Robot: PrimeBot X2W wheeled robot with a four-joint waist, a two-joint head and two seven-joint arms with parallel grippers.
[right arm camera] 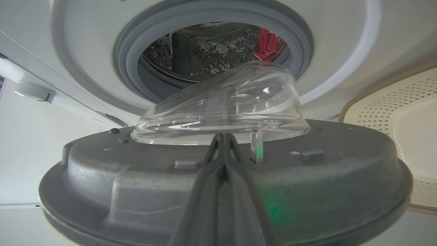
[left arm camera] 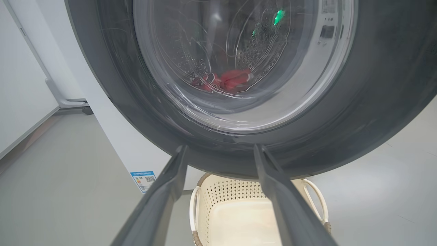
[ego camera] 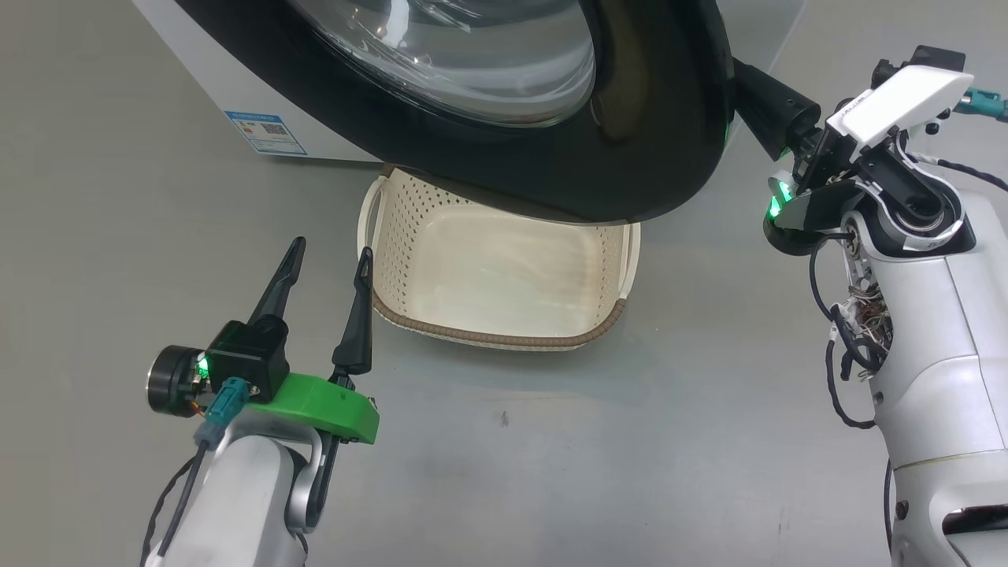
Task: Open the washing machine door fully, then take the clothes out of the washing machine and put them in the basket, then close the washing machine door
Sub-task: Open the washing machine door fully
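On the grey floor, the washing machine (ego camera: 236, 79) stood with its door open and the clothes inside.
The washing machine door (ego camera: 630, 157) hung out over the far end of the basket (ego camera: 488, 339), which sat on the floor just in front of the machine. The clothes (right arm camera: 268, 42) lay in the drum, red behind the grey ring. The right gripper (right arm camera: 222, 136) reached behind the door's inner face, its fingers pressed together on nothing. The left gripper (ego camera: 331, 246) hovered beside the basket's left side, fingers spread wide and empty.
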